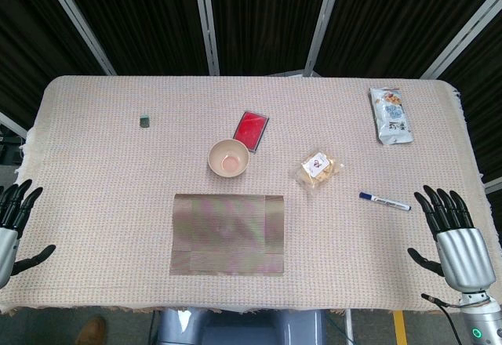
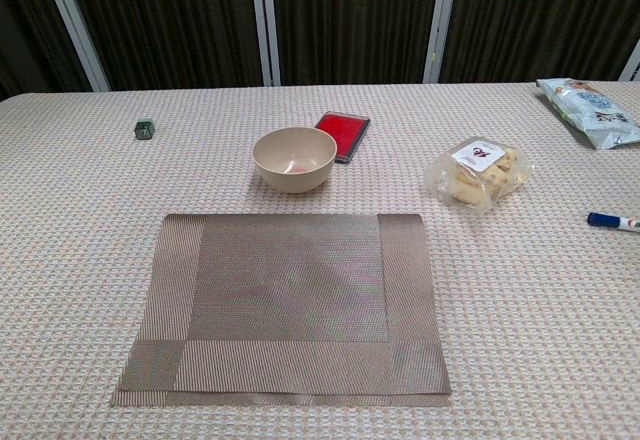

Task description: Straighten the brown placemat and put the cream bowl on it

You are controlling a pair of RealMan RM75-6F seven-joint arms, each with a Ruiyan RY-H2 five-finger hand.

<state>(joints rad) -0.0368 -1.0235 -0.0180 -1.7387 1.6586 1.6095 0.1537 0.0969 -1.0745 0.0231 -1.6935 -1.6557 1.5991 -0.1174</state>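
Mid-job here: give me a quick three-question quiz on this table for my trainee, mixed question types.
1. True or false: the cream bowl sits on the brown placemat.
2. Multiple choice: what lies just behind the bowl? A) red flat case B) blue marker C) snack bag
3. Fill in: the left hand and right hand each hold ____.

Key: 1 false, the bowl stands on the tablecloth behind the mat; 2 A; 3 nothing, fingers spread.

I can't read any text: the labels on the cookie packet [image 2: 478, 172] and snack bag [image 1: 391, 114] are too small.
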